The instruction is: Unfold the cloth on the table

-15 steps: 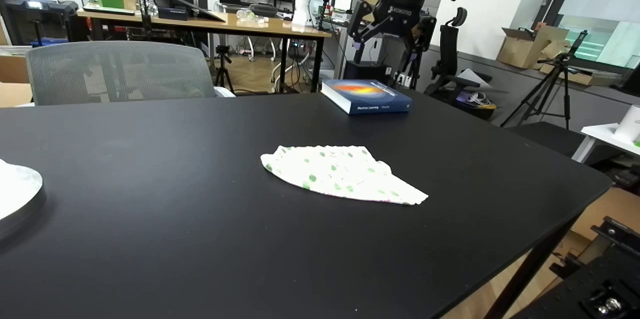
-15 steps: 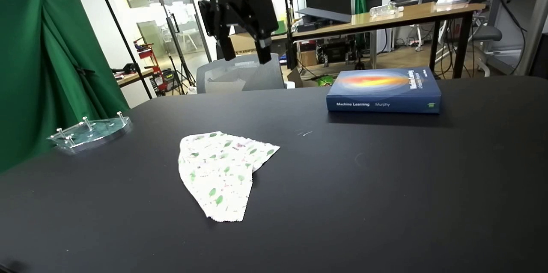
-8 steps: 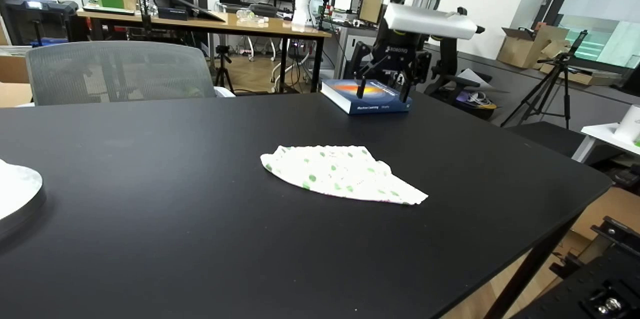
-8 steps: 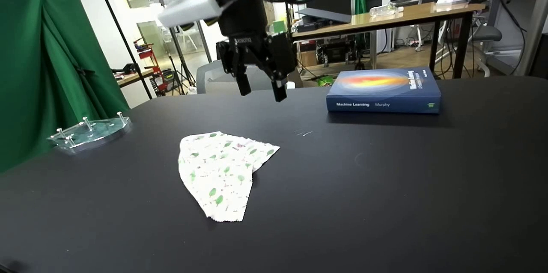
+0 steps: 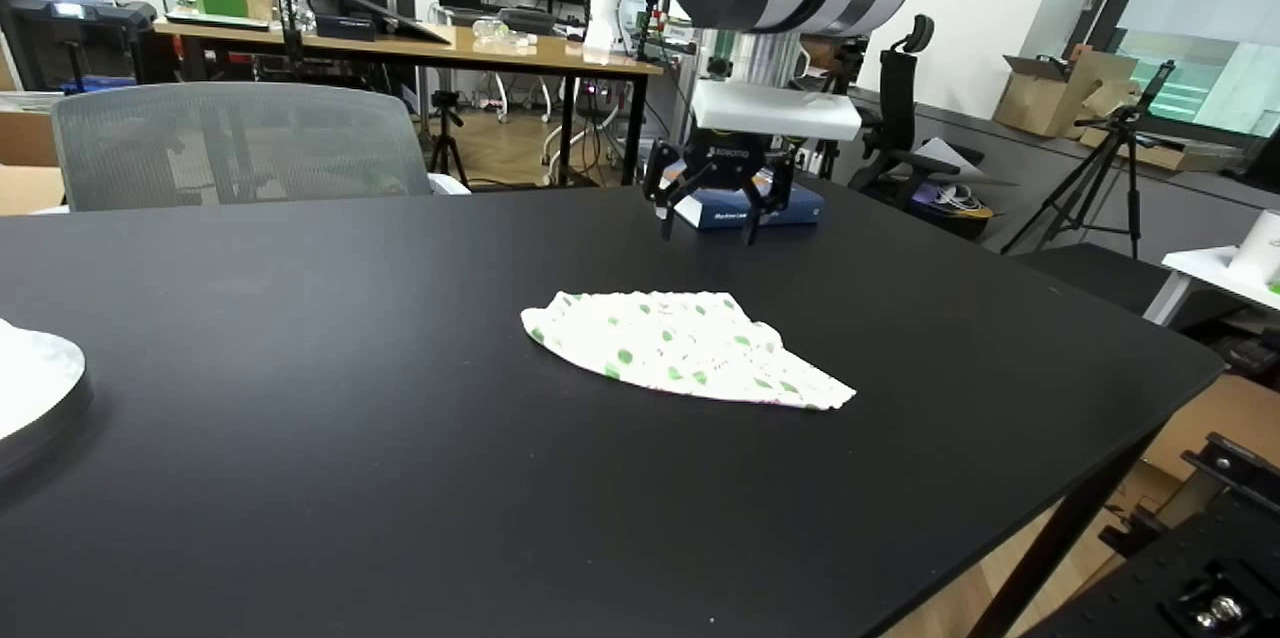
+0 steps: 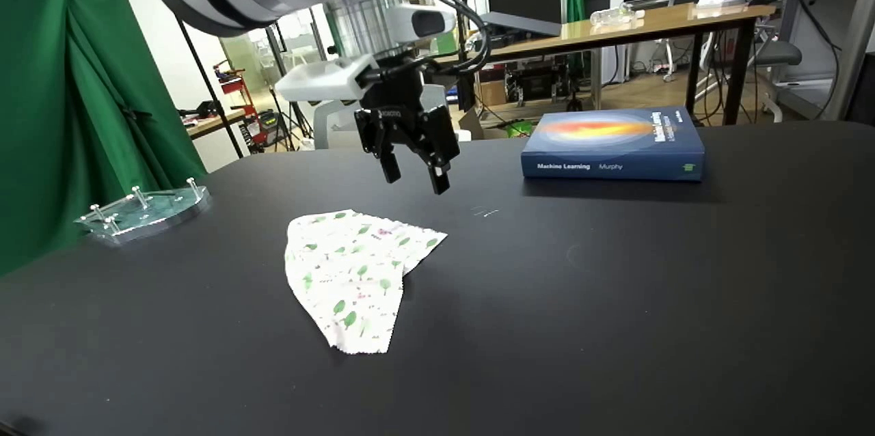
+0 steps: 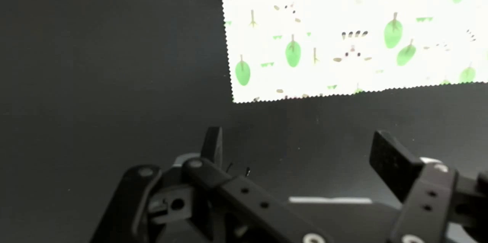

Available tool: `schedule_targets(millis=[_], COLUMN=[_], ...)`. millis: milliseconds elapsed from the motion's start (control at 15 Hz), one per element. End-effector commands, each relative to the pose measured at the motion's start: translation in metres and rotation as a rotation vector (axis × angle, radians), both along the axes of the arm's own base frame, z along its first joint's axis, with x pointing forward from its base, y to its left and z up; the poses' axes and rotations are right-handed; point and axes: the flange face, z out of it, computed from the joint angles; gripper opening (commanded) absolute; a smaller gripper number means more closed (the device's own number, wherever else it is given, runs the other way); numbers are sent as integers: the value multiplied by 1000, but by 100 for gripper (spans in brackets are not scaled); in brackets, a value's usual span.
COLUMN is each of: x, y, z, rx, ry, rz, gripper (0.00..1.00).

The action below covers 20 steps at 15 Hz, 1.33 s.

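Note:
The cloth (image 5: 670,348) is white with green leaf marks and small dark specks. It lies partly folded on the black table (image 5: 400,478), with one corner sticking out as a flap in an exterior view (image 6: 348,272). In the wrist view the cloth (image 7: 343,33) fills the upper right, with a serrated corner and a crease near the top. My gripper (image 5: 709,230) is open and empty, pointing down above the table. In the wrist view the gripper (image 7: 297,140) shows widely parted fingers (image 7: 394,163), apart from the cloth's near edge. The gripper also shows behind the cloth in an exterior view (image 6: 416,182).
A thick blue book (image 6: 612,142) lies on the table; in an exterior view the gripper partly hides the book (image 5: 800,206). A clear plate with upright screws (image 6: 147,214) lies at the table's side. A mesh chair (image 5: 240,143) stands behind the table edge.
My arm has come down and toward the cloth, lowering the open gripper closer to the table. The cloth, book and plate have not moved.

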Motion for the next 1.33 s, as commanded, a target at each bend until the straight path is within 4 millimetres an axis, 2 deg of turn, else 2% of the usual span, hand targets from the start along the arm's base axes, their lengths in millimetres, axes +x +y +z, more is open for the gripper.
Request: schedule_targets(millis=[0, 333, 733, 800, 933, 1267], x=[12, 6, -8, -8, -9, -9], y=[15, 29, 28, 26, 22, 12], z=[-13, -32, -46, -48, -50, -54], rx=[1, 43, 79, 79, 77, 75], ry=[2, 40, 84, 87, 95, 107], rz=[-26, -41, -85, -92, -100, -118], gripper=[100, 100, 100, 75, 67, 31])
